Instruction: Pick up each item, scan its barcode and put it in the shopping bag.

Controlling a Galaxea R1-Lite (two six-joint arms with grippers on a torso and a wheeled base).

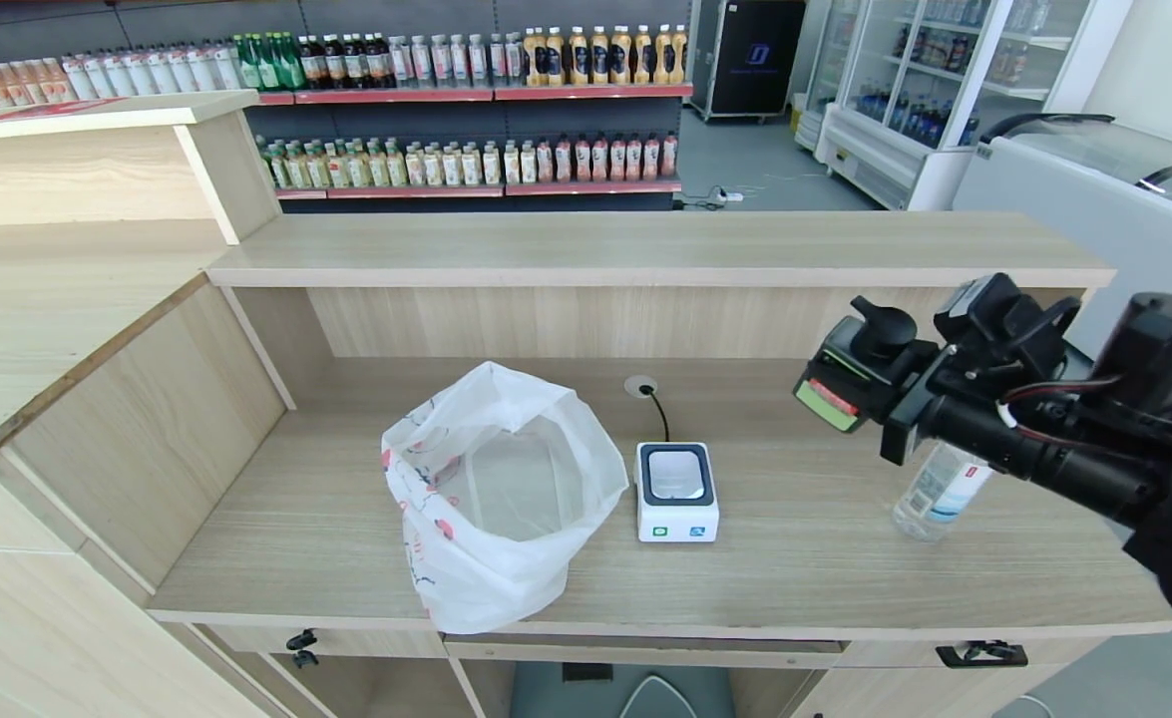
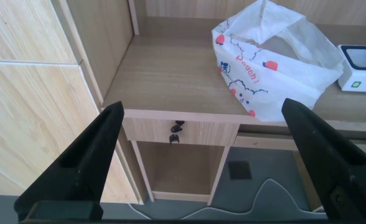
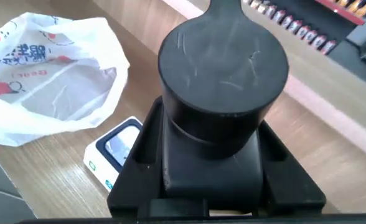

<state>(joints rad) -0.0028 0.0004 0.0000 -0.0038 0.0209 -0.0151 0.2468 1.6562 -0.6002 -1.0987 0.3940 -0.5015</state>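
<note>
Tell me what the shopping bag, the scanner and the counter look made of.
Shopping bag: thin plastic film, translucent white with red print; it crumples and the counter shows through it.
Scanner: probably hard white plastic, with a glossy dark-framed window that reflects light.
Counter: light wood-grain board, matte, likely laminate rather than solid wood.

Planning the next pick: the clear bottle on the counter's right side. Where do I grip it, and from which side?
Grip the clear bottle around its labelled middle, coming level from the front edge of the counter: it seems to stand upright, with a round body and that side open. Its top is hidden behind the right gripper, which holds a dark item.
</note>
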